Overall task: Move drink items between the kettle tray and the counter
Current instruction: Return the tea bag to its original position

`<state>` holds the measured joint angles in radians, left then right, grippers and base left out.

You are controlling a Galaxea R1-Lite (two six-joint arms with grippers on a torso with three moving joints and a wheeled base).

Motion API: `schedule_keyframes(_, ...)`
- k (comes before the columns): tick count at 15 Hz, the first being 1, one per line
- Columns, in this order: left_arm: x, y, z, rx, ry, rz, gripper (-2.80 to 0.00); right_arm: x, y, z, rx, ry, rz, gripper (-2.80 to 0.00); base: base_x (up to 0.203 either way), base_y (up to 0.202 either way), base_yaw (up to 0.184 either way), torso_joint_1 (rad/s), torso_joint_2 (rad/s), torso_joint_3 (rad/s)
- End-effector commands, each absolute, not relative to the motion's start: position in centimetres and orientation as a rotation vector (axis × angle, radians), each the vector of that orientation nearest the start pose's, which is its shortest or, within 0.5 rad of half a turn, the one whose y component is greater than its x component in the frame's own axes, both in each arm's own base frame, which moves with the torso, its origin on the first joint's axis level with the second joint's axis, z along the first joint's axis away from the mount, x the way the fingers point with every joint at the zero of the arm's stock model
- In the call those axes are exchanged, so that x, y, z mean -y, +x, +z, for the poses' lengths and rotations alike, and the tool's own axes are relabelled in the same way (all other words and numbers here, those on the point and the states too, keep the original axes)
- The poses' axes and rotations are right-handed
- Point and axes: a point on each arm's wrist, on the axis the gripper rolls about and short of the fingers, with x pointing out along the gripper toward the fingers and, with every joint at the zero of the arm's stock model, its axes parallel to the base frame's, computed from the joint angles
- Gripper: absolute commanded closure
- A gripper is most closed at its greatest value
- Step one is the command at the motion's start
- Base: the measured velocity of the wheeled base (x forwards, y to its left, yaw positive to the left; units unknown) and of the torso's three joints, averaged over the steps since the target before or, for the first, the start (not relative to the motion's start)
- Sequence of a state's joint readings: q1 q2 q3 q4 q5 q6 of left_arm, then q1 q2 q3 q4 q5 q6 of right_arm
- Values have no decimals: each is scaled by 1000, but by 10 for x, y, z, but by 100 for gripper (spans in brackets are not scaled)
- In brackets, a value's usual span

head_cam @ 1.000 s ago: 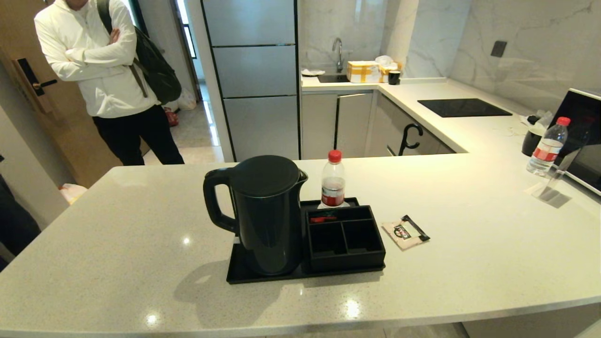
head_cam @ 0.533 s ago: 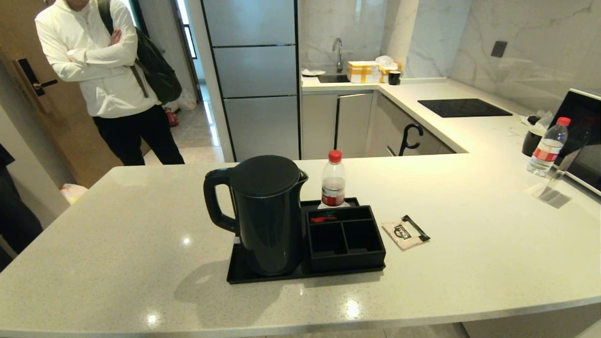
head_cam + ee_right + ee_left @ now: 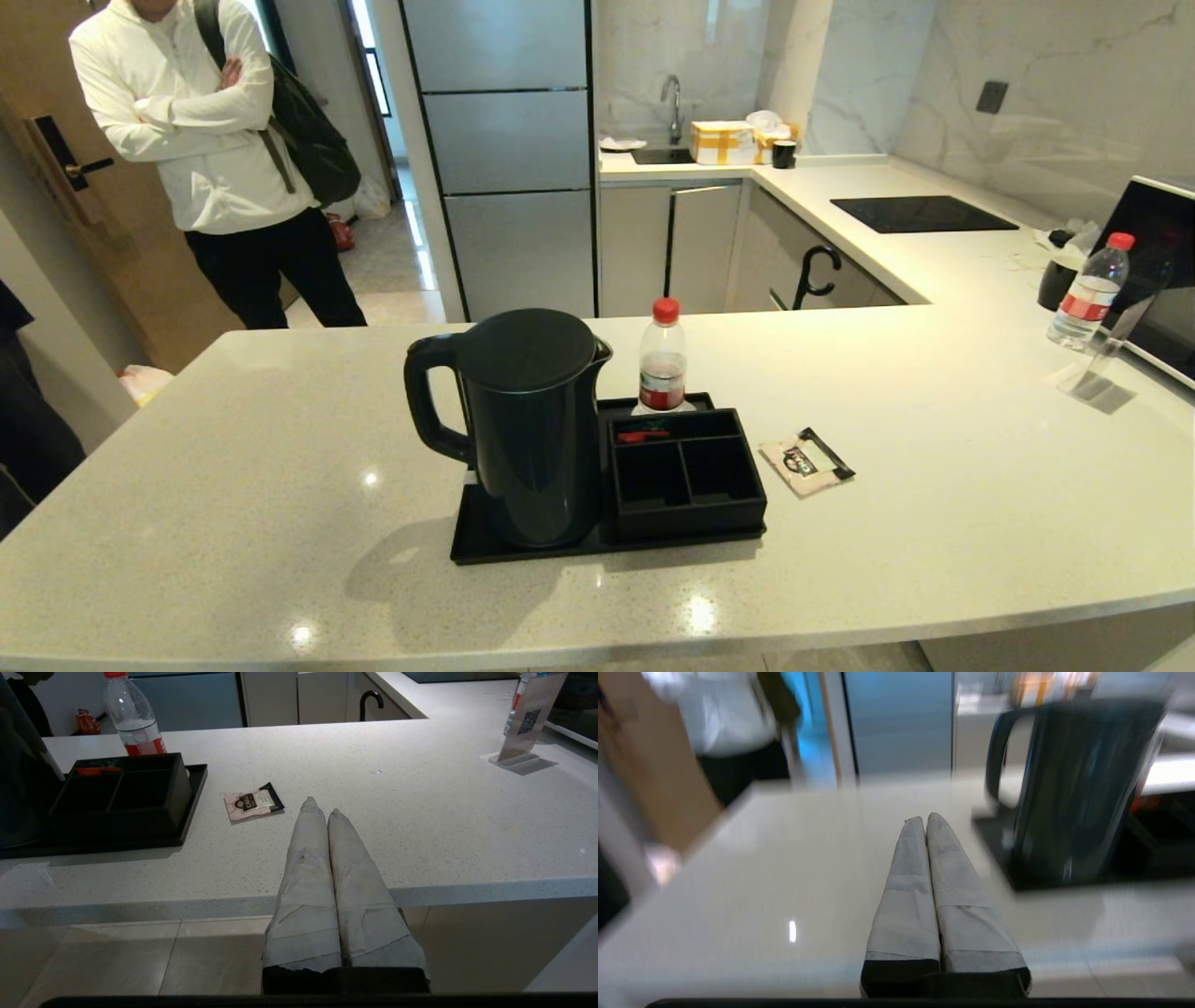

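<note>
The black kettle (image 3: 532,420) stands on the left half of the black tray (image 3: 476,541), beside the compartmented organiser box (image 3: 686,471). A beige sachet (image 3: 805,461) lies flat on the pale counter (image 3: 934,485) just right of the tray. Neither arm shows in the head view. My left gripper (image 3: 924,817) is shut and empty, well above counter height, with the kettle (image 3: 1069,788) ahead of it. My right gripper (image 3: 321,806) is shut and empty, held just off the counter's front edge, a short way from the sachet (image 3: 252,803).
A red-capped bottle (image 3: 662,359) stands at the tray's back, another (image 3: 1088,291) at the far right near a clear sign holder (image 3: 1097,359) and a microwave (image 3: 1162,271). A small red item (image 3: 642,435) lies in the organiser. A person (image 3: 205,140) stands beyond the counter, by the fridge (image 3: 504,149).
The objects on the counter have not moved. A dark figure at the far left edge has shifted slightly.
</note>
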<state>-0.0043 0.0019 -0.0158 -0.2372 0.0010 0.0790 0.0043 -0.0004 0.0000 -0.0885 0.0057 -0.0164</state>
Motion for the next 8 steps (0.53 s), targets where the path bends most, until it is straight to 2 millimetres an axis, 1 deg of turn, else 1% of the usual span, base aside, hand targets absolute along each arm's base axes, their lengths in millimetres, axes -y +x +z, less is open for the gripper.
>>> schedule_keyframes(1,0,-21,85,161,91,-11,0,0,-21,76,58,-17,10,0,0,0,0,0,0,0)
schedule_keyframes(2,1,-21,82,136,97,-32,0,0,-21,76,58,-17,10,0,0,0,0,0,0,0)
schedule_keyframes(8,0,-21,83,146,71,-21,0,0,-21,76,60,-17,10,0,0,0,0,0,0,0)
